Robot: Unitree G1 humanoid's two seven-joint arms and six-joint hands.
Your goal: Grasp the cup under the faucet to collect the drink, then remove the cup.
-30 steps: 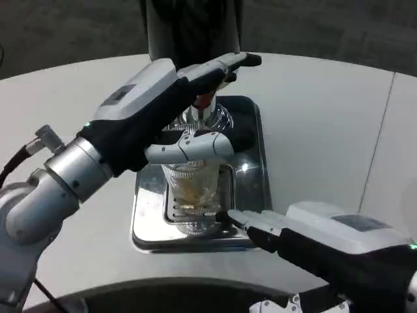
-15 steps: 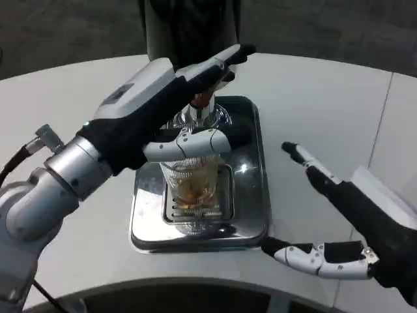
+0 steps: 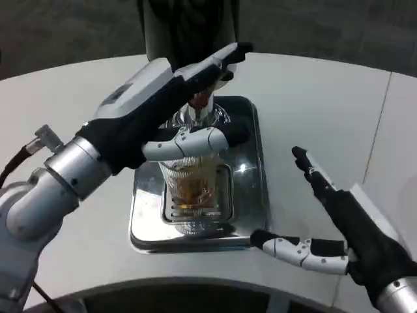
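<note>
Cup, holding amber drink, is standing at centre on the steel drip tray. At five o'clock the right hand is hovering above the counter, fingers spread, holding nothing. The left hand is above the cup, reaching toward the faucet at twelve.

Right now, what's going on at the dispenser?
The left hand is above the clear cup, which stands on the grate of the steel drip tray under the faucet. Amber drink sits in the cup's lower part. The right hand is open, fingers spread, hovering over the white table to the right of the tray, with one finger near the tray's front corner. The cup has not been removed.
</note>
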